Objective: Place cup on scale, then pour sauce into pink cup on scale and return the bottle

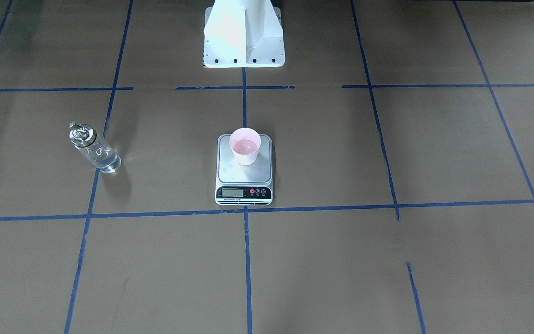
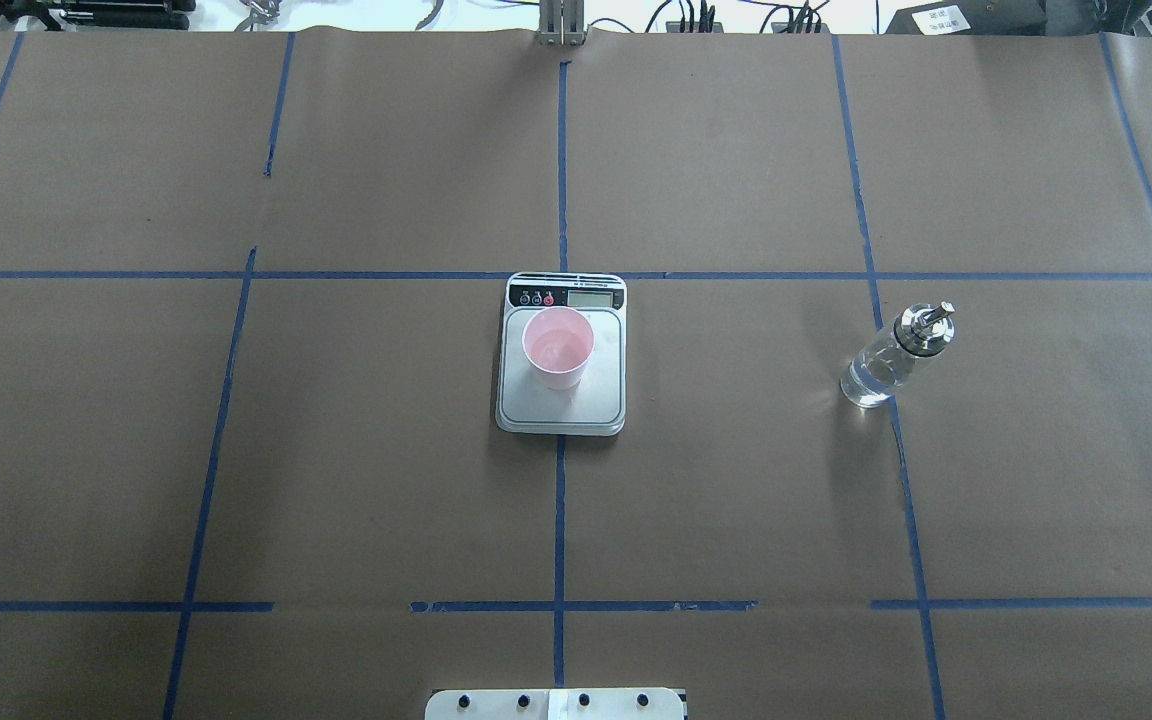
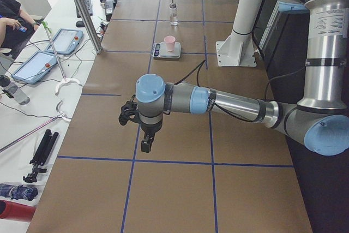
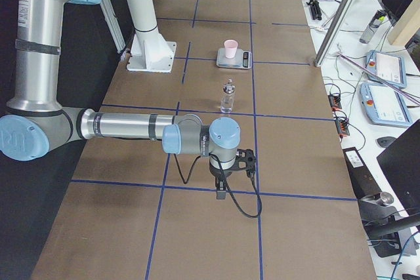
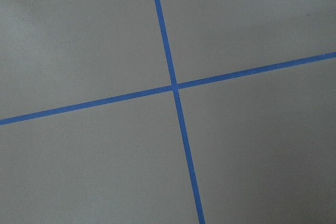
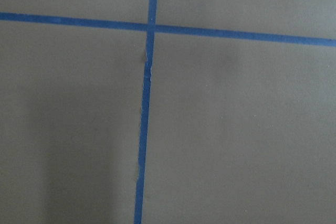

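Note:
The pale pink cup (image 1: pixel 244 147) stands upright on the rear part of the silver scale (image 1: pixel 244 178) at the table's middle; it also shows in the overhead view (image 2: pixel 557 348) on the scale (image 2: pixel 561 408). The clear glass bottle (image 2: pixel 896 358) with a metal spout stands upright alone on the robot's right side (image 1: pixel 94 149), with clear sauce in its lower part. My left gripper (image 3: pixel 146 144) hangs far from the scale near the table's left end. My right gripper (image 4: pixel 221 191) hangs near the right end, short of the bottle (image 4: pixel 228 96). I cannot tell whether either is open or shut.
The white robot pedestal (image 1: pixel 244 37) stands behind the scale. Blue tape lines (image 2: pixel 560 450) grid the brown table cover. Tablets (image 3: pixel 41 61) and cables lie on the side bench, a person (image 3: pixel 11 20) sits there. Both wrist views show only bare cover and tape.

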### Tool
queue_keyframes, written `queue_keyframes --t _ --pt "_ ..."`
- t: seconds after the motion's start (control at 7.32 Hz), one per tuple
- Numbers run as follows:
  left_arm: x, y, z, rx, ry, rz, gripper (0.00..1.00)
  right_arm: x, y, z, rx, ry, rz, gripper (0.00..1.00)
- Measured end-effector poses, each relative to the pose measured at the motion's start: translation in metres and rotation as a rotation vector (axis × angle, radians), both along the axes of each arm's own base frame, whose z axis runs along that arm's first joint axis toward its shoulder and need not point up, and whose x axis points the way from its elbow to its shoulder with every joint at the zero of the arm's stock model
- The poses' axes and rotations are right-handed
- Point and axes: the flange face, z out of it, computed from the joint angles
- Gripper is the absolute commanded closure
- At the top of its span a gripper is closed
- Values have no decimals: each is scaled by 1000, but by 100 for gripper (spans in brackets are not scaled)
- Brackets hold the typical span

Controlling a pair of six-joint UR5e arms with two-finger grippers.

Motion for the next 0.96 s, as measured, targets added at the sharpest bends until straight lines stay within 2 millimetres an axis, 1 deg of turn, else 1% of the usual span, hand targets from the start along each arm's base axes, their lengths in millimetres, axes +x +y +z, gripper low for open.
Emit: queue_keyframes --t 0.14,0.27,0.96 --pt "0 0 1 -3 0 0 0 0 8 4 7 -2 -1 0" --pt "0 0 2 -7 0 0 0 -1 11 5 12 -6 -2 0" --pt "1 1 6 -20 0 1 0 -2 8 0 29 -19 -2 0"
